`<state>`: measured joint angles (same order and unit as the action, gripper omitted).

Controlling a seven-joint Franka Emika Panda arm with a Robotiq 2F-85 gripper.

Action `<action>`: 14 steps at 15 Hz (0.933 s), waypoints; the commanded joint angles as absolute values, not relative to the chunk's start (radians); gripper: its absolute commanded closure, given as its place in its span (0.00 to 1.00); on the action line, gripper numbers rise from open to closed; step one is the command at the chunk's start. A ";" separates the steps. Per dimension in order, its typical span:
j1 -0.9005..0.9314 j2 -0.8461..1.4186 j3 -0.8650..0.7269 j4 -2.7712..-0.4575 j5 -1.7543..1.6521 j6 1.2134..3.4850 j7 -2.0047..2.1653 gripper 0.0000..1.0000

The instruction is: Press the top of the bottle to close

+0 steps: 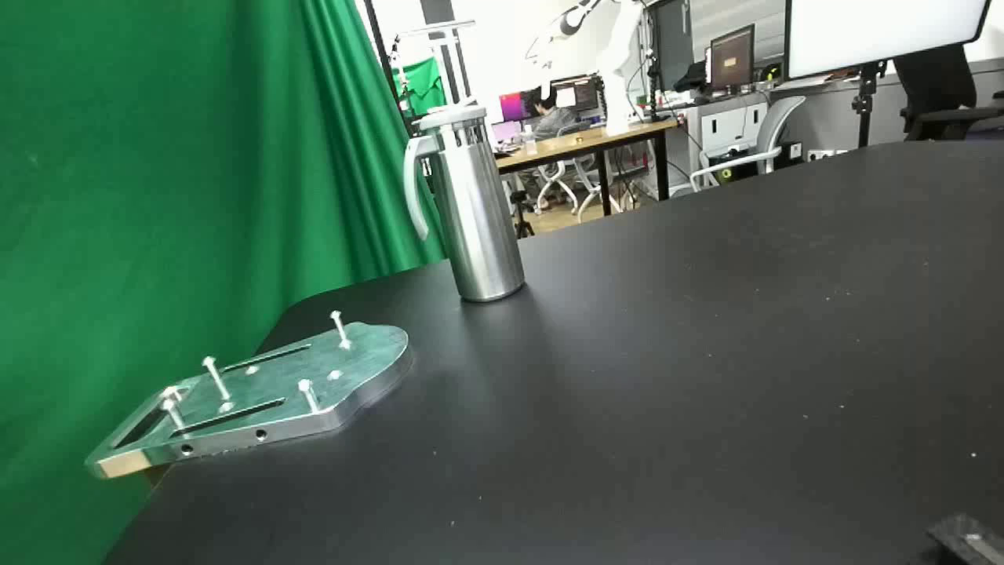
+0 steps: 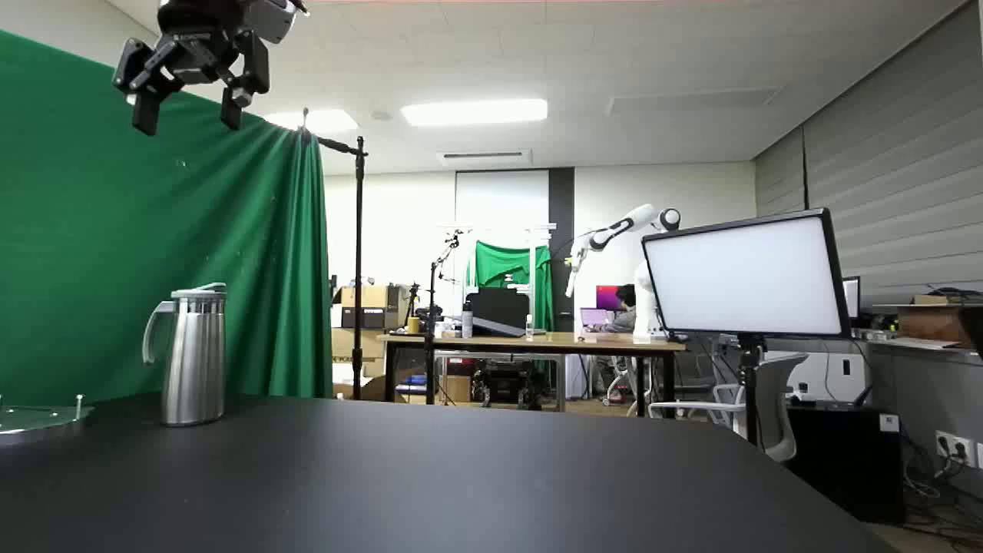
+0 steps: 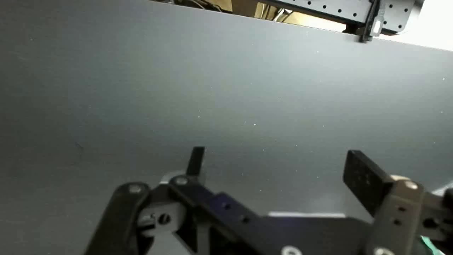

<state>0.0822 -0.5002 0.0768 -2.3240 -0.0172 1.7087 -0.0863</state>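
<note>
The bottle [image 1: 480,212] is a tall brushed-steel cylinder standing upright on the black table; it also shows in an exterior view [image 2: 194,361]. Its grey handle is on the left side in both exterior views. The top of the bottle [image 2: 198,293] is a grey round cap, also seen in an exterior view [image 1: 451,115]; a small part on it appears slightly raised. My gripper [image 2: 188,117] is high above the table, its fingers spread and empty, pointing down. In the wrist view the open fingers [image 3: 277,159] are over bare table; the bottle is out of that view.
A flat green-tinted plate [image 1: 306,377] with upright pegs lies at the table's edge near the bottle. A green curtain [image 1: 196,157] hangs behind. The black table [image 1: 667,353] extends away from the bottle. A dark object [image 1: 969,540] shows at the lower right corner.
</note>
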 commanded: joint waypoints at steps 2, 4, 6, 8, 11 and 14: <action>0.088 -0.499 0.072 -2.322 -0.019 1.709 -0.084 0.00; 0.088 -0.499 0.072 -2.321 -0.019 1.709 -0.084 0.00; 0.088 -0.499 0.072 -2.321 -0.019 1.709 -0.084 0.00; 0.088 -0.499 0.072 -2.321 -0.019 1.709 -0.084 0.00; 0.088 -0.499 0.072 -2.321 -0.019 1.709 -0.084 0.00; 0.083 -0.495 0.075 -2.321 -0.024 1.723 -0.071 0.00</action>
<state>0.0822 -0.5003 0.0769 -2.3237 -0.0172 1.7112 -0.0864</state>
